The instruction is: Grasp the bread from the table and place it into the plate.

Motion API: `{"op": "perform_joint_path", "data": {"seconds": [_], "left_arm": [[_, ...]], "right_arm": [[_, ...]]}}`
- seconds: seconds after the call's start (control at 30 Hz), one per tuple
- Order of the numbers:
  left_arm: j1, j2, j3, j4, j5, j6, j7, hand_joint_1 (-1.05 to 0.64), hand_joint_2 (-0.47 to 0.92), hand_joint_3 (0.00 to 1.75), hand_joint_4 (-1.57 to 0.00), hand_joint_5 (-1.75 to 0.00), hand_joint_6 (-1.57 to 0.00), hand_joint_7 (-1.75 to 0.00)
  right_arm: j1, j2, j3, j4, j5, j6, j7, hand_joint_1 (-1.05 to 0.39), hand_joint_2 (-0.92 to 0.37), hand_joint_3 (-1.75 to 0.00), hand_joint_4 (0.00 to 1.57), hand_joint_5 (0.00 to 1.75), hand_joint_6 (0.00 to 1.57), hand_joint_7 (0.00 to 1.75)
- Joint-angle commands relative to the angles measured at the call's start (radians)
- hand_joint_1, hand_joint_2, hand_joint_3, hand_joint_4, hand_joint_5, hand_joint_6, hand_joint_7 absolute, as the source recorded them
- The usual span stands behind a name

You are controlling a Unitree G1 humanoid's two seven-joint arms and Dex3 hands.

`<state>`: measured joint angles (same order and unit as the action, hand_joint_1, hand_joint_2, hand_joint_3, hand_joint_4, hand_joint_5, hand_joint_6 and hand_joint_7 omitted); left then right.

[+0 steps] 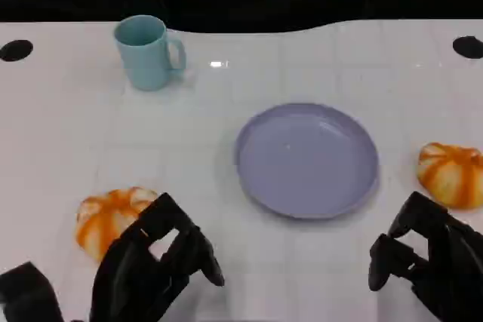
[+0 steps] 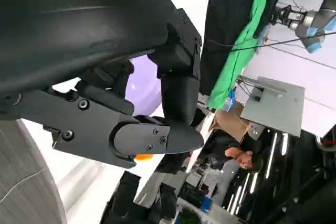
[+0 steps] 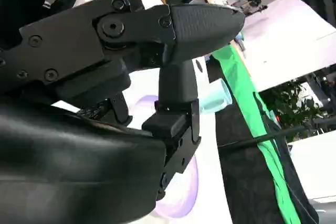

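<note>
White gridded desk (image 1: 317,262), black backdrop far. Plate (image 1: 306,160) centre, 2 bread rolls: left (image 1: 109,220), right (image 1: 453,173). Left hand (image 1: 155,262), right hand (image 1: 423,262) shut, holding nothing.

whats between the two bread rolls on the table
In the head view, the purple plate lies between the left bread roll and the right bread roll, with bare white table on either side of it.

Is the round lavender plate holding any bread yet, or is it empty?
Empty. The round lavender plate shows a bare surface in the head view; one orange-striped bread roll lies on the white table left of it, another orange-striped roll to its right.
</note>
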<state>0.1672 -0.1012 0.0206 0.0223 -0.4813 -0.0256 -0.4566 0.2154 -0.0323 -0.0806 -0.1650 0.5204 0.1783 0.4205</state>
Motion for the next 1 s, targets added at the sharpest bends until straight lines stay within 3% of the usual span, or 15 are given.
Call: {"op": "perform_joint_path", "data": {"seconds": [0.03, 0.67, 0.87, 1.0], "left_arm": [[0.001, 0.012, 0.009, -0.008, -0.004, 0.009, -0.001, -0.58, 0.92, 0.36, -0.81, -1.75, -0.55, -1.75], [0.004, 0.007, 0.010, -0.012, 0.000, 0.003, 0.004, -0.57, 0.92, 0.35, -0.82, -1.75, -0.55, -1.75], [0.010, 0.015, 0.000, -0.025, 0.076, -0.060, 0.030, -0.56, 0.92, 0.35, -0.77, -1.75, -0.52, -1.72], [0.002, 0.055, -0.005, -0.049, 0.161, -0.119, 0.034, -0.56, 0.92, 0.38, -0.59, -1.64, -0.55, -1.25]], "right_arm": [[0.004, -0.008, -0.011, -0.008, 0.002, -0.002, -0.004, -0.59, -0.92, -0.33, 0.75, 1.75, 0.61, 1.59], [0.006, -0.011, -0.010, -0.012, 0.000, -0.002, -0.004, -0.59, -0.92, -0.36, 0.74, 1.75, 0.59, 1.60], [0.004, -0.011, -0.012, -0.008, 0.003, -0.008, 0.003, -0.58, -0.92, -0.36, 0.74, 1.75, 0.59, 1.61], [0.003, -0.011, -0.014, -0.006, 0.006, -0.004, 0.006, -0.59, -0.92, -0.37, 0.74, 1.75, 0.59, 1.61]]}}
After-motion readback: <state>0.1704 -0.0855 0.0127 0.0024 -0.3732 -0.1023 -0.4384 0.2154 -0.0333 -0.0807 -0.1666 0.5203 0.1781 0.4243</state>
